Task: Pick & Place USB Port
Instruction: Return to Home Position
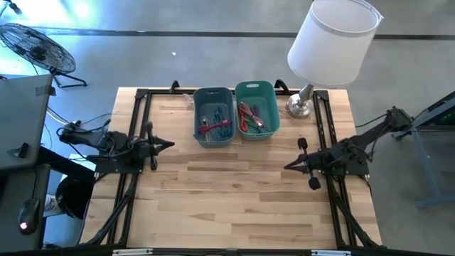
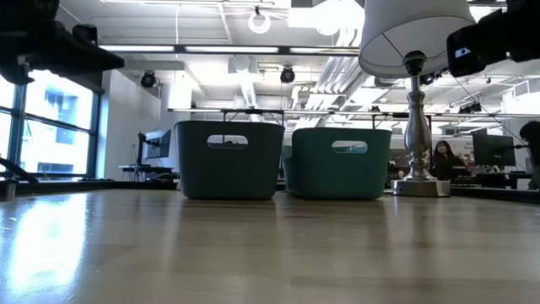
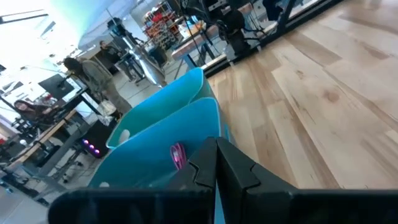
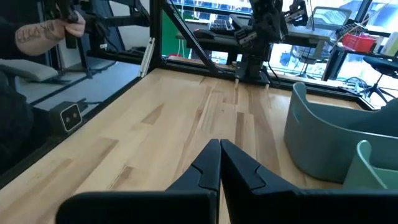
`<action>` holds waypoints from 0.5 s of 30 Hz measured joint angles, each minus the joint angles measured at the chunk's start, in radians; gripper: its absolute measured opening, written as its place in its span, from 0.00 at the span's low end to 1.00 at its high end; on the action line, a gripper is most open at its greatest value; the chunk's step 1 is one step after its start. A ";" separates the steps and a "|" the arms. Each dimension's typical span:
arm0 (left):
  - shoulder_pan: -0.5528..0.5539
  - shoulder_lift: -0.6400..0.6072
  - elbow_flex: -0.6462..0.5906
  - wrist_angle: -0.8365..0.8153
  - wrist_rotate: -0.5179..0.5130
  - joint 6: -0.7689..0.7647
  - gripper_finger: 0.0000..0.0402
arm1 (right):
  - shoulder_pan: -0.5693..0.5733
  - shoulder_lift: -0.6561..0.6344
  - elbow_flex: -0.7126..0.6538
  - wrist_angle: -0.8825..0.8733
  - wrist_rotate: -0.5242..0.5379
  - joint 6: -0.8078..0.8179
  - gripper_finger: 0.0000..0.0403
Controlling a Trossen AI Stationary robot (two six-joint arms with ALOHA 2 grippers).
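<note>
Cables, the task's things, lie in the two bins at the far middle of the worktop point(image 1: 234, 199). A pink cable point(image 1: 217, 130) is curled in the blue bin point(image 1: 213, 143). A tangle of red, green and darker cables point(image 1: 250, 116) sits in the green bin point(image 1: 257, 136) just beside it. No cable shows on the bare wood, so the sorting looks done.

These leads should handle as light, limp things with smooth sheaths that could slide from a loose pinch. The stiff plug end, or a bunched loop taken across several strands, would likely give the surest hold. Pulling one strand from the green bin's tangle may well drag its neighbours along.

The left arm point(image 1: 106, 146) rests over the worktop's left edge and the right arm point(image 1: 355, 151) over its right edge. Both are well apart from the bins and carry nothing. Each wrist view shows that arm's jaws pressed together.

A lamp point(image 1: 330, 43) stands beside the green bin, its shade covering part of the far right corner from above. A fan point(image 1: 35, 44) sits on the floor beyond the left side.

Much is hard to read. From the low view the bin walls hide everything inside. From above, the strands overlap too much to count them or to tell plug from cord. The left wrist view catches only a scrap of pink over the blue rim. A person's forearm point(image 4: 43, 34) shows past the worktop edge in the right wrist view, and what it holds cannot be made out.
</note>
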State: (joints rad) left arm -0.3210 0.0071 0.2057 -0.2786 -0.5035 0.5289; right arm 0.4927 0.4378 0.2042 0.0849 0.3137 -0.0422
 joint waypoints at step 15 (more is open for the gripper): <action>0.000 0.000 -0.100 0.049 0.058 -0.027 0.00 | -0.002 0.000 -0.194 0.243 -0.013 0.034 0.00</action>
State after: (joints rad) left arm -0.3207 0.0071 0.1056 -0.2294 -0.4458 0.5023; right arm 0.4908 0.4380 0.0097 0.3280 0.3004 -0.0081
